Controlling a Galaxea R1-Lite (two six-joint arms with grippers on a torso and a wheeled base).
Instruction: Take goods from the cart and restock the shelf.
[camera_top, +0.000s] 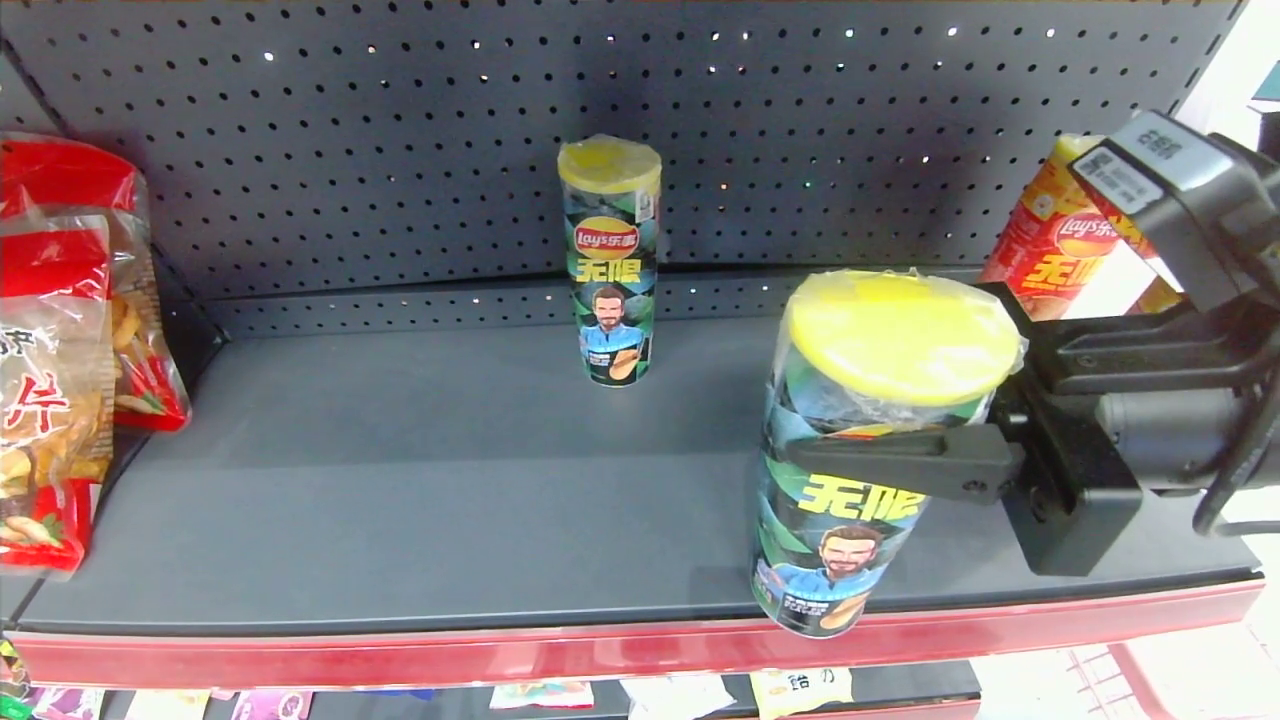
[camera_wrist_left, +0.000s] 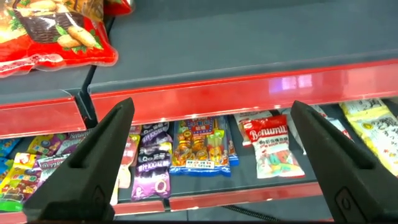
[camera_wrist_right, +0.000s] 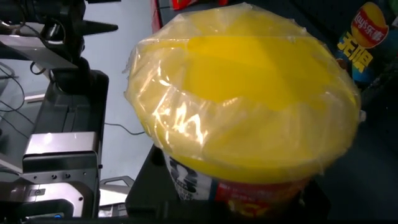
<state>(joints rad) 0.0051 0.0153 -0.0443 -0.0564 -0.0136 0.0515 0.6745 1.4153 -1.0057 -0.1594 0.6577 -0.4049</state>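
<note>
Right gripper (camera_top: 850, 385) was clamped sideways round one cylindrical canister (camera_top: 840, 540), held slightly tilted over the front lip of the grey shelf (camera_top: 400, 470) at 4 o'clock. It had a green printed wall and a yellow plastic lid under crinkled clear film. Left gripper (camera_wrist_left: 211, 106) stood spread wide, holding nothing, before the lower packets (camera_wrist_left: 273, 146). Two glossy red snack bags (camera_top: 60, 340) lay at 9 o'clock. A second matching canister (camera_top: 609, 260) stood upright at 12 o'clock against the perforated back panel (camera_top: 350, 150). One red canister (camera_top: 1050, 240) showed at 2 o'clock.
</note>
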